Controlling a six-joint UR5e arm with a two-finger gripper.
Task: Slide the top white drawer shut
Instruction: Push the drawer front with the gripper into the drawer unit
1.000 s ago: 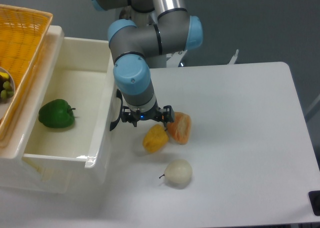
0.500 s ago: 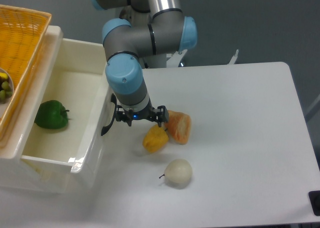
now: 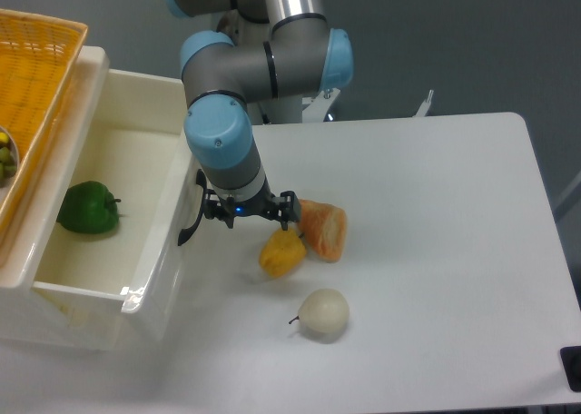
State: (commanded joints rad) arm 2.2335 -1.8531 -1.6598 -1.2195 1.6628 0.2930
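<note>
- Starting nearest the camera, we see a pale round fruit at about 5 o'clock from our gripper, well clear of the drawer, so it should not matter to the push.
- Just beyond it, a yellow fruit and an orange bread roll lie touching each other, right under the gripper's far finger.
- Our gripper sits against the front of the top white drawer, beside its black handle, placed there to shove toward 9 o'clock; the fingers are wide open.
- Inside the drawer, which is not yet closed, a green pepper rests.
- Farthest back, at 10 o'clock, the orange basket overhangs the cabinet.
</note>
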